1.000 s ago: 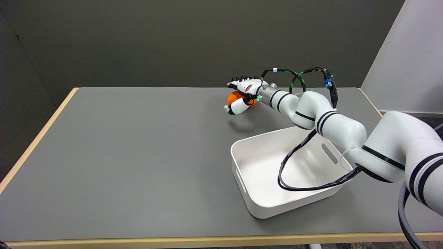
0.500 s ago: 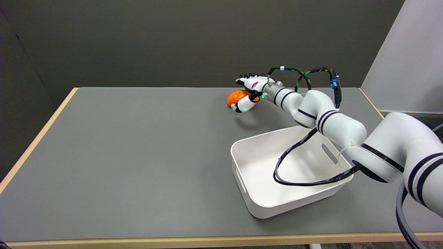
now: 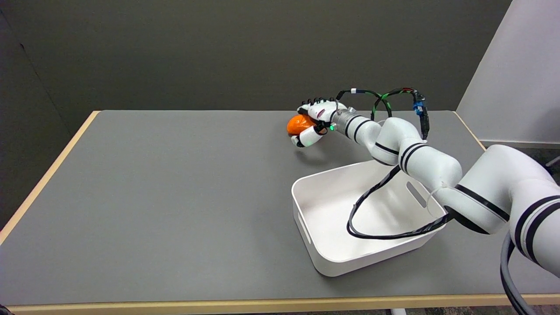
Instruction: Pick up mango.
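The orange mango (image 3: 296, 124) lies on the grey table (image 3: 175, 183) near its far edge, right of the middle. My right hand (image 3: 316, 119) is at the mango's right side. Its fingers (image 3: 311, 106) arch over the top of the fruit and the thumb (image 3: 307, 138) lies in front of it, nearer the camera. The mango's right part is hidden behind the hand. The fingers and thumb stand apart around the fruit, and no firm grip shows. The mango rests on the table.
A white rectangular bin (image 3: 323, 258) with nothing in it stands on the table's near right, under my right forearm (image 3: 420, 159). A black cable (image 3: 372, 210) from the arm droops into it. The far wall stands just behind the mango.
My hand has drawn back to the right by a small amount and tilted, so more of the mango shows. The mango has stayed where it was.
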Robot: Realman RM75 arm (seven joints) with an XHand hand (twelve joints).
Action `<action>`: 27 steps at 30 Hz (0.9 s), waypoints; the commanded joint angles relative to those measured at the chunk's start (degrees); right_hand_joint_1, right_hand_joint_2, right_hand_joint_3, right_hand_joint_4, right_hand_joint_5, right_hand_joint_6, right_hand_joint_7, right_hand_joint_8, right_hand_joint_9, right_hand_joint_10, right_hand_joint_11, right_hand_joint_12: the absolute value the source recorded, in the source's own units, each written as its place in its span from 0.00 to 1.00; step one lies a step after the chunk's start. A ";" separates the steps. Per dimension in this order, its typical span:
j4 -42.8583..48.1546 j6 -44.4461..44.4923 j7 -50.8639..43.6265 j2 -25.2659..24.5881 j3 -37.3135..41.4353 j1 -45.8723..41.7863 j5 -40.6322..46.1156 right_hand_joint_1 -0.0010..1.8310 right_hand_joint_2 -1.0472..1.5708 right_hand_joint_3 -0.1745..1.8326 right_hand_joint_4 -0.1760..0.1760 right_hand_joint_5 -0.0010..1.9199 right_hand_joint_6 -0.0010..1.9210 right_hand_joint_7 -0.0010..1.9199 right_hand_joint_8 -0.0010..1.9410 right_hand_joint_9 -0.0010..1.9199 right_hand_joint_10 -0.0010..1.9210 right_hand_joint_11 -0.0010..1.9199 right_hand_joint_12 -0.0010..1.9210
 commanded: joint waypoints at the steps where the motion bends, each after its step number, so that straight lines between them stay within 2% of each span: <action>1: 0.07 -0.84 0.58 -0.65 -4.11 -0.86 -2.14 0.19 0.61 0.58 0.37 0.04 0.18 0.05 0.10 0.02 0.21 0.00 0.45; 9: 0.03 -0.67 -0.06 -0.47 -3.56 -1.00 -2.14 0.35 0.65 0.57 0.37 0.06 0.18 0.09 0.13 0.07 0.26 0.01 0.52; 11: 0.08 -0.60 -0.06 -0.30 -3.56 -0.83 -2.16 0.40 0.66 0.60 0.41 0.07 0.20 0.12 0.17 0.11 0.32 0.06 0.53; 18: -0.01 -0.48 -0.14 0.31 -3.15 -0.87 -2.14 0.49 0.68 0.59 0.49 0.10 0.23 0.17 0.21 0.16 0.37 0.10 0.59; 22: -0.48 -1.03 -0.55 0.55 -1.44 -1.01 -2.14 0.54 0.71 0.54 0.54 0.13 0.33 0.23 0.24 0.19 0.42 0.13 0.64; 24: -0.59 -2.24 -0.62 0.82 0.13 -1.00 -2.14 0.54 0.72 0.53 0.62 0.13 0.53 0.29 0.36 0.26 0.52 0.19 0.71; 26: -1.35 -3.67 -0.62 1.17 3.18 -1.04 -2.14 0.54 0.73 0.52 0.65 0.15 0.60 0.32 0.43 0.29 0.57 0.24 0.76; 27: -2.52 -4.19 -0.62 1.48 4.86 -1.22 -2.14 0.57 0.77 0.41 0.48 0.18 0.69 0.35 0.51 0.33 0.59 0.27 0.83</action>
